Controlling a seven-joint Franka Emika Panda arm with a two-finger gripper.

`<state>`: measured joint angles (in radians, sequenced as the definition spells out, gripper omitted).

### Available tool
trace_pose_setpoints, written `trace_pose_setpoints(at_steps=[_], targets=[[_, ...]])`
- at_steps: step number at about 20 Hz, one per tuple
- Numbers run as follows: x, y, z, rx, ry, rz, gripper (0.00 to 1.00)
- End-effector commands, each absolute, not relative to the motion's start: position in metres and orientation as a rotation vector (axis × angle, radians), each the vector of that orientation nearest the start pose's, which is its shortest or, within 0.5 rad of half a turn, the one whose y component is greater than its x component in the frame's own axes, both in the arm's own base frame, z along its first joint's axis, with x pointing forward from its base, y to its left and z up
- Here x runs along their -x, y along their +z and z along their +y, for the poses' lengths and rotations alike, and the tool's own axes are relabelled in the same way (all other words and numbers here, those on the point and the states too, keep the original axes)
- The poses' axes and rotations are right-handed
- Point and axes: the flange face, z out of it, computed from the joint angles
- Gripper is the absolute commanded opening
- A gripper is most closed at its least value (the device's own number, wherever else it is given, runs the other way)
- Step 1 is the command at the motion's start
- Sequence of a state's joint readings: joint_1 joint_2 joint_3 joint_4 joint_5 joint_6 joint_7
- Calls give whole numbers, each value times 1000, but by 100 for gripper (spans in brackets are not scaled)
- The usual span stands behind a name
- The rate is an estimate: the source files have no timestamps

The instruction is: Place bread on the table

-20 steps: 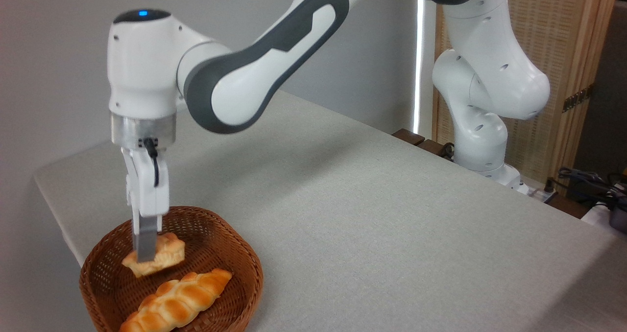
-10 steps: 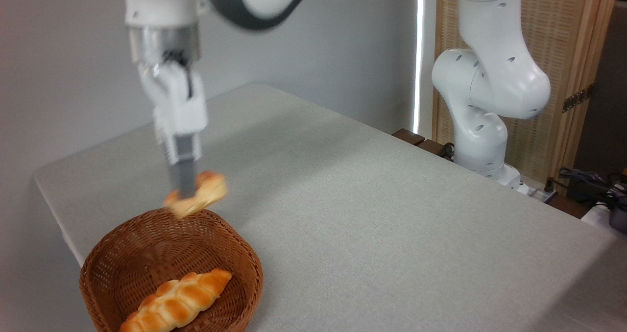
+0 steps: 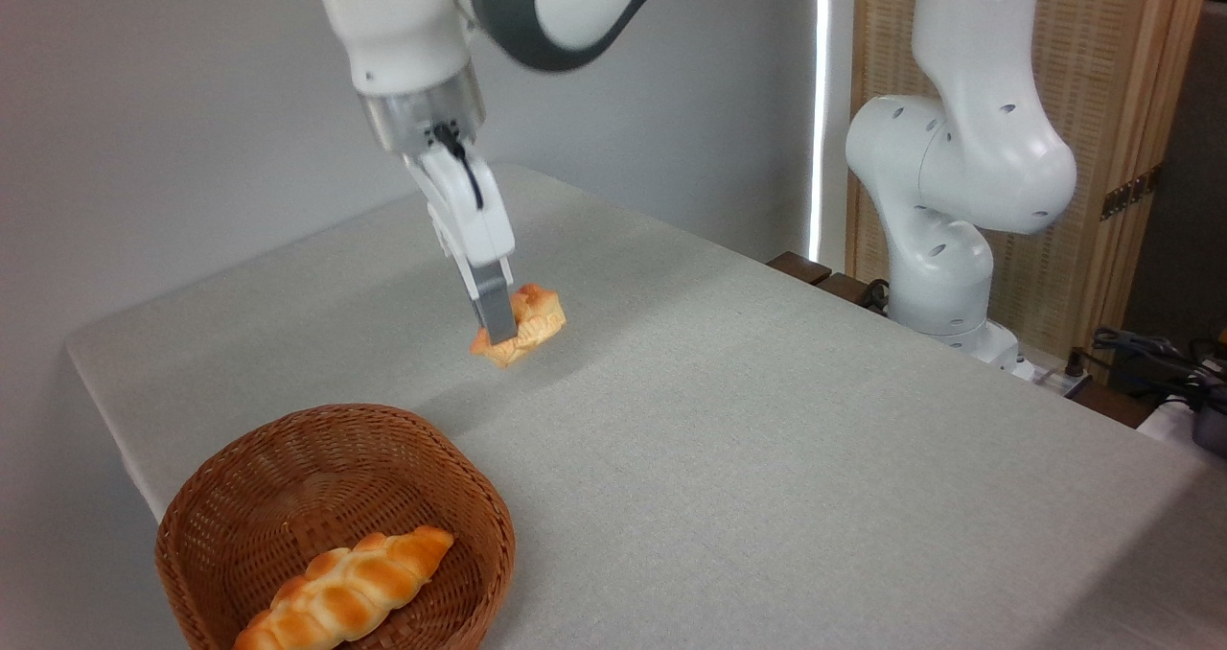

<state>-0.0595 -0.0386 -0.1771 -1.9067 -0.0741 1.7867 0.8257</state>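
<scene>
since the earlier frame the bread (image 3: 518, 325) has been carried right, clear of the basket (image 3: 335, 521), pinched tilted in the closed gripper (image 3: 498, 329) above the table (image 3: 767, 439), so an early release could send it rolling.

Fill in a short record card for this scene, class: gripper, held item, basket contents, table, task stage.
gripper: gripper shut on the bread, tilted, hanging over the table
held item: bread, small golden bun, in the air, clear of the basket
basket contents: wicker basket at the table's near left corner holds one braided loaf
table: table, grey-beige cloth
task stage: bread lifted out, not yet set down
</scene>
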Motion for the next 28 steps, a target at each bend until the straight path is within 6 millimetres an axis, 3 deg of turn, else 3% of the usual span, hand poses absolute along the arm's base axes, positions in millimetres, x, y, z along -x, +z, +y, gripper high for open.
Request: trace_pose_setpoints(at_steps=[1,3,8,17,20,25,28], targets=[[-519,488,-141,2789,80,1647,93],[-520,481,-144,2789,98,1656,100],[-523,463,-150,2774,159,1682,100],[-523,468,-154,2763,144,1689,100],[-526,497,-143,2769,55,1647,100],[-547,581,-93,2814,-113,1494,100],[-547,609,-52,2867,-89,1409,100]])
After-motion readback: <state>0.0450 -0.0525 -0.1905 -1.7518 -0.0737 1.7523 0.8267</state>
